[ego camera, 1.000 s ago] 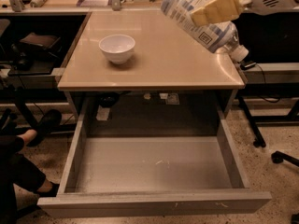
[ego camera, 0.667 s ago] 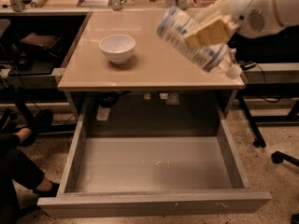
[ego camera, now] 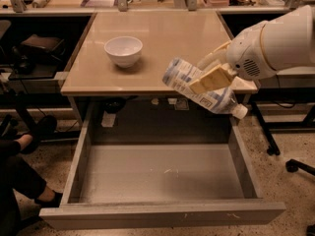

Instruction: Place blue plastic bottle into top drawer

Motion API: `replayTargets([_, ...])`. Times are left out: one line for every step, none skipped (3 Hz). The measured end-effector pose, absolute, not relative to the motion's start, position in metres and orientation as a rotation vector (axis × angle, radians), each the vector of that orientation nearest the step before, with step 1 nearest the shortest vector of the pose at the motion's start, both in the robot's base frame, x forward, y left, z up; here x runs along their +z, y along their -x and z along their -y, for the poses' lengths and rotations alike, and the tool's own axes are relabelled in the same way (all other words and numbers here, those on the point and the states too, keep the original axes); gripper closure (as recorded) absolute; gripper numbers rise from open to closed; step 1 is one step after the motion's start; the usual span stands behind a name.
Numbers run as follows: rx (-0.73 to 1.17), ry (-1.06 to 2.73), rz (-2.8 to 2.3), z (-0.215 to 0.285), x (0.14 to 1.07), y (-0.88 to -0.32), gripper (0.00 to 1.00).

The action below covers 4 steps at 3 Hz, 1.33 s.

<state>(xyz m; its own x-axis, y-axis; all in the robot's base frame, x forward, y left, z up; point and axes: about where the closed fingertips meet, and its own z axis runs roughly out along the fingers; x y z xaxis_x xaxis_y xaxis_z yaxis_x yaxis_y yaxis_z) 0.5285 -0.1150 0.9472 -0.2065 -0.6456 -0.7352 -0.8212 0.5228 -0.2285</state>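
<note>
beige tabletop (ego camera: 167, 38) holds white round bowl (ego camera: 123, 49); wide grey top drawer (ego camera: 162, 214) open below. cream gripper (ego camera: 207, 73) clamps tilted blue-labelled plastic bottle (ego camera: 178, 76) above drawer's right rear. risk: cap clips right wall.

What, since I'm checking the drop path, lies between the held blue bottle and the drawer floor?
Nothing, by the camera view: the gripper holds the blue plastic bottle above the top drawer, whose floor is bare.
</note>
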Motion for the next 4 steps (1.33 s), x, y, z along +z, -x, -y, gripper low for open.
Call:
replayTargets([0.206,1.23,-1.991,0.11,0.9,-0.534,1.0])
replayTargets([0.132,1.241,-2.094,0.11,0.794,-0.547,1.0])
replayTargets([0.12,1.253,-2.2,0.112,0.693,-0.541,1.0])
replayTargets([0.157,1.255,-2.276,0.116,0.624,-0.526,1.0])
